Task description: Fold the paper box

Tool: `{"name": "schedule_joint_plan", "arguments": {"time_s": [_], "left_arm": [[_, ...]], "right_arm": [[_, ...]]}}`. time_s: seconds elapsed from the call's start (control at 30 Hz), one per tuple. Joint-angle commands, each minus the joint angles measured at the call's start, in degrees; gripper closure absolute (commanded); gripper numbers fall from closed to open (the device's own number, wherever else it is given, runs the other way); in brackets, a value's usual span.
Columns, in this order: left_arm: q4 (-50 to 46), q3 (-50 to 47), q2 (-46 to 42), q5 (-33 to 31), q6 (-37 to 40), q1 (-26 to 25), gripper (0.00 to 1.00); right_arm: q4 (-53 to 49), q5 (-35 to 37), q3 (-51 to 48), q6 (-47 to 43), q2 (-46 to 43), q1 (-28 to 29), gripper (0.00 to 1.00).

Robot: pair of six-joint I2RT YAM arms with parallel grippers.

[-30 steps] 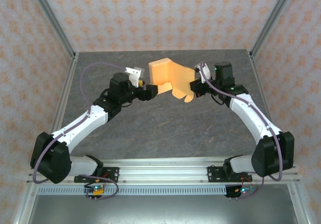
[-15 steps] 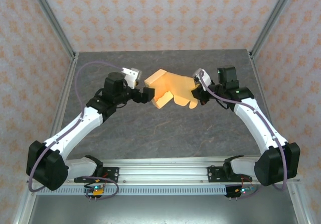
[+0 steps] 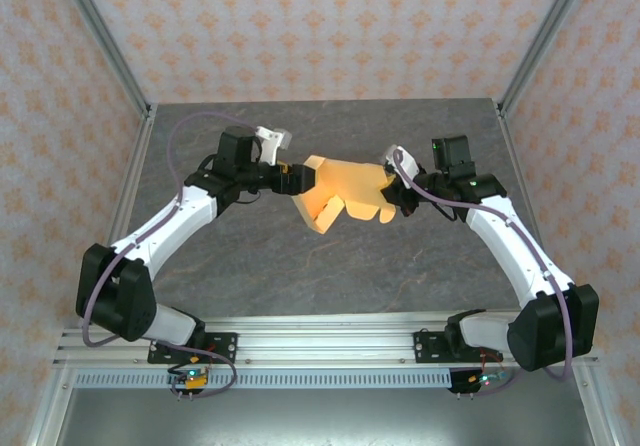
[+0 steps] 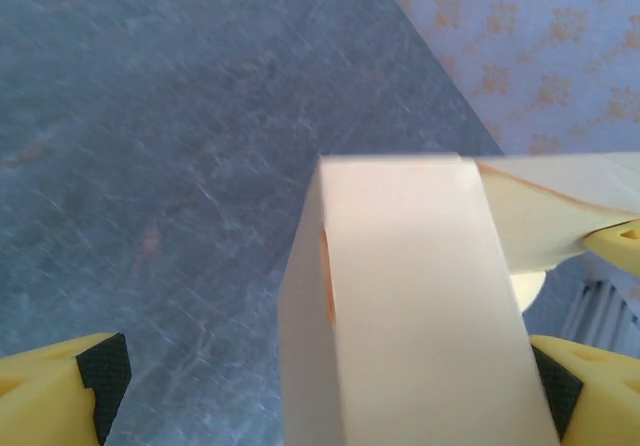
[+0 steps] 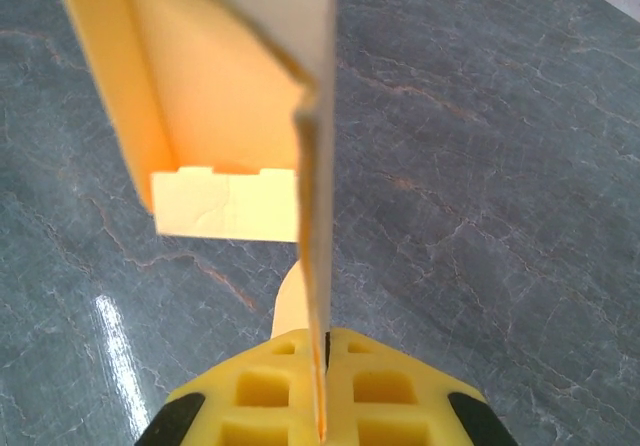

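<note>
My right claw (image 3: 395, 198) pinches the right edge of the paper box (image 3: 350, 188) above the worktop (image 3: 300, 266), I reckon so my left claw (image 3: 292, 178), spread wide, can straddle its left flap for folding.

A grey, marbled table (image 3: 300, 266) fills the floor of the cell. Pale walls (image 3: 320, 26) with a peach floral pattern close three sides, with slanted metal posts (image 3: 100, 36) at the corners. A slotted aluminium rail (image 3: 330, 331) runs along the near edge. Light glares off the tabletop.
</note>
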Motion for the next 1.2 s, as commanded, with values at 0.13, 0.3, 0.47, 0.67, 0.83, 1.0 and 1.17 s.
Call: {"name": "schedule_joint_plan", "arguments": {"time_s": [0.13,0.3,0.47,0.67,0.83,1.0,1.17], "left_arm": [[-3.60,3.34,0.77,4.54,0.64,-0.15,0.29],[-3.26,3.51,0.76,6.27,1.21,-0.16,0.44],[-1.84,3.16,1.45,7.43,0.57,-0.14,0.59],[2.76,1.84,2.82,5.63,-4.63,-0.16,0.72],[9.91,-0.01,4.56,0.35,-13.06,-0.14,0.75],[15.13,-0.54,5.50,-6.13,-19.22,-0.11,0.75],[17.25,-1.08,5.83,-13.65,-21.96,-0.12,0.75]], "right_arm": [[-1.62,-1.23,0.68,-2.00,0.26,0.50,1.00],[-1.36,-1.47,0.62,-1.82,1.19,0.55,1.00],[-0.54,-2.50,0.72,-0.29,2.37,0.94,0.98],[10.45,-3.27,-3.07,8.56,0.27,0.94,0.59],[23.18,1.51,-6.41,21.17,-2.49,0.85,0.54],[39.45,19.78,-14.02,35.90,-10.39,0.85,0.32],[37.93,35.08,-15.30,50.21,-15.45,-0.11,0.24]]}}
